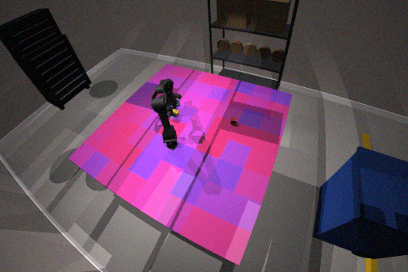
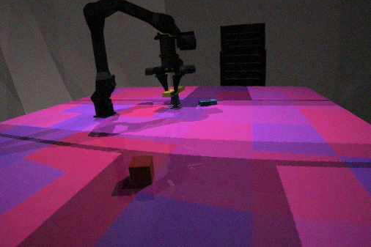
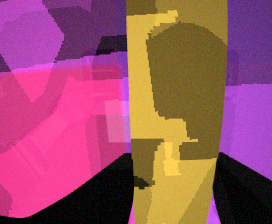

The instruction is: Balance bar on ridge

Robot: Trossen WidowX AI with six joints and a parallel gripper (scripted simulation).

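Bar (image 1: pixel 175 112) (image 2: pixel 181 89) (image 3: pixel 187 75) grasped and raised, just above or on grey ridge (image 2: pixel 175 101), contact unclear; tool (image 1: pixel 176 106) (image 2: pixel 171 91) (image 3: pixel 173 163) partly open, closed on bar; final seating, release left; long axis runs near-left to far-right over counter (image 1: pixel 210 223) (image 2: pixel 220 130) (image 3: pixel 52 145), level unconfirmed.

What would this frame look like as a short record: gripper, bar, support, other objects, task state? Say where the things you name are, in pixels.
gripper: closed on the bar (image 1: pixel 176 112) (image 2: pixel 174 91) (image 3: pixel 142 100)
bar: yellow, raised off the table (image 2: pixel 293 115)
support: small dark stand (image 2: pixel 176 101) below the bar; contact unclear
other objects: blue block (image 2: pixel 207 102); orange-red block (image 1: pixel 234 121) (image 2: pixel 141 171), apart from the arm
task state: bar not released; balance untested
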